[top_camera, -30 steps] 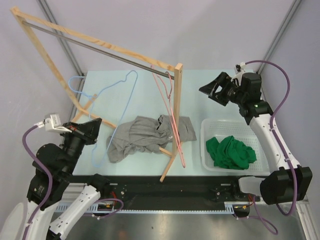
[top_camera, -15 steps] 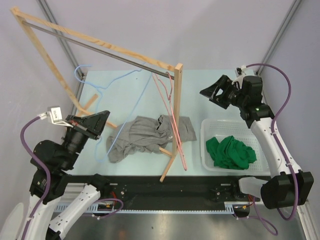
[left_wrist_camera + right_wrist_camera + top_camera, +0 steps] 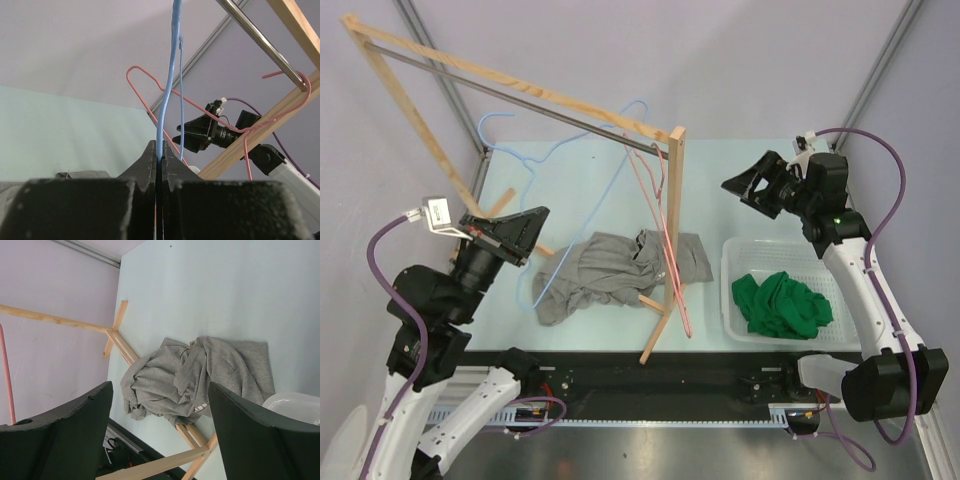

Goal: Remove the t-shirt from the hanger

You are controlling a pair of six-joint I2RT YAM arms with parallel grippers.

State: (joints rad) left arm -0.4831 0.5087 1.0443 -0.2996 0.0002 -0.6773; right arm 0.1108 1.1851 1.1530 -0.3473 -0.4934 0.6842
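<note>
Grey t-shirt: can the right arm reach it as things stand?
Probably yes: the right gripper is open, and the t-shirt lies uncovered, though the pink hanger and rack post crowd its near edge.

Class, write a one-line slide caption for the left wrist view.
Left tool shut on a blue hanger, pink hanger hooked on the metal rail behind.

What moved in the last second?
The left gripper, shut on the blue hanger, lifted and swung it up toward the rail. The grey shirt on the table, the pink hanger, the green cloth in the basket and the open right gripper stayed nearly as they were.
</note>
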